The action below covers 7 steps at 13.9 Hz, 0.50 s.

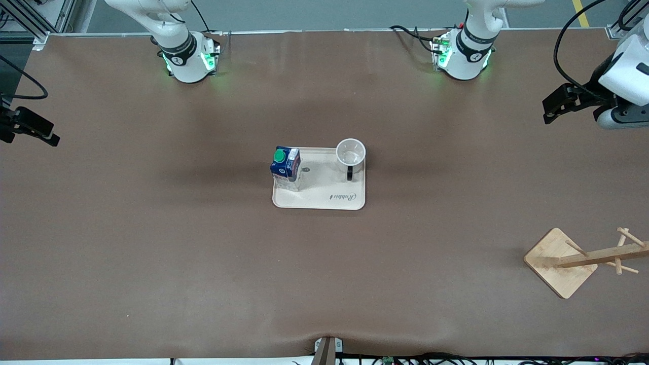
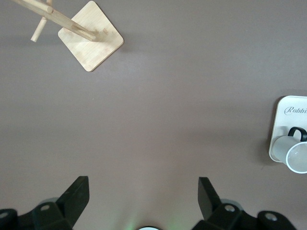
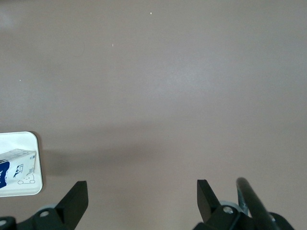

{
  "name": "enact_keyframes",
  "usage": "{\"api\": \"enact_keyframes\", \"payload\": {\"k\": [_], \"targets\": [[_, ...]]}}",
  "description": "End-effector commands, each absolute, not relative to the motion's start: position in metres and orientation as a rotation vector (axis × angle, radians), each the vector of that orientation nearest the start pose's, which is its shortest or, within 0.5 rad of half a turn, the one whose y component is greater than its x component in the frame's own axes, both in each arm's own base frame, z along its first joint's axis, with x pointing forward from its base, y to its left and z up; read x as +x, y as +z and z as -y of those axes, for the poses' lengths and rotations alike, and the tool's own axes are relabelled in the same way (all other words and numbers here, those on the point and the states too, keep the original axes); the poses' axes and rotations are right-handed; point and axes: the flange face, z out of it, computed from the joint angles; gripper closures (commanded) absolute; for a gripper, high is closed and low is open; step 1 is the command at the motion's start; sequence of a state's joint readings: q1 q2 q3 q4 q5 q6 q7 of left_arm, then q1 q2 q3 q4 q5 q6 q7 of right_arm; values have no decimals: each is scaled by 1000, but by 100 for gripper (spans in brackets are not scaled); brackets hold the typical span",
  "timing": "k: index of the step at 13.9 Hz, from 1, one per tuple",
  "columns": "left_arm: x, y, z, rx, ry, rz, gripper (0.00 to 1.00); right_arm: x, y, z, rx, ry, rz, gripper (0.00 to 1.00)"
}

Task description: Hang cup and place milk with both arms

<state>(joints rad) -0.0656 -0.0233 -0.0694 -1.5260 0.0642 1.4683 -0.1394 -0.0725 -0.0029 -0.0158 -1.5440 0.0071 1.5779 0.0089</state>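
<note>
Two grippers hang over bare table, each with its fingers spread wide and nothing between them. The left gripper [image 2: 144, 196] is up in the air over the left arm's end of the table, at the edge of the front view [image 1: 552, 109]; its black fingers [image 2: 76, 194] stand well apart, with only brown tabletop showing between them. The right gripper [image 3: 142, 199] is over the right arm's end of the table, and in the front view only its black tip [image 1: 35, 131] shows at the picture's edge. Its fingers [image 3: 76, 197] are as widely parted and hold nothing. Both arms wait away from the middle of the table.

The tray [image 1: 324, 200], pale cream with rounded corners and a script word printed on it, lies in the middle of the table [image 1: 152, 243]. The milk [image 1: 285, 166] stands upright on the tray, at the tray's end toward the right arm, its green cap on top. The cup [image 1: 351, 154] stands upright on the tray's corner toward the left arm, farther from the front camera than the printed word, mouth up, with its black handle pointing toward the front camera. Milk and cup are apart, with bare tray between them.

The left wrist view shows the cup [image 2: 293, 151] at the tray's [image 2: 283, 103] corner; the right wrist view shows the milk [image 3: 14, 165] at its end of the tray [image 3: 33, 143].

The rack [image 1: 583, 258], a wooden post with pegs on a square wooden base, stands near the left arm's end of the table, nearer to the front camera than the tray and well apart from it; it also shows in the left wrist view [image 2: 91, 40].
</note>
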Motion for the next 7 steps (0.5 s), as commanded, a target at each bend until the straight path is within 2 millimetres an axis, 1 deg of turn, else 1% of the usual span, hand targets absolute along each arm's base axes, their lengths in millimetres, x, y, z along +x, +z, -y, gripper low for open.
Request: {"api": "enact_keyframes", "payload": {"k": [1, 2, 4, 7], "targets": [[530, 645, 94, -3055, 61, 6, 0, 554, 645, 47, -3131, -56, -156, 0], [527, 639, 107, -3052, 73, 26, 0, 554, 645, 47, -3131, -56, -156, 0], [522, 624, 138, -3046, 89, 8, 0, 556, 645, 42, -3131, -58, -144, 0], [509, 590, 185, -3030, 111, -15, 0, 555, 645, 41, -3131, -58, -141, 0]]}}
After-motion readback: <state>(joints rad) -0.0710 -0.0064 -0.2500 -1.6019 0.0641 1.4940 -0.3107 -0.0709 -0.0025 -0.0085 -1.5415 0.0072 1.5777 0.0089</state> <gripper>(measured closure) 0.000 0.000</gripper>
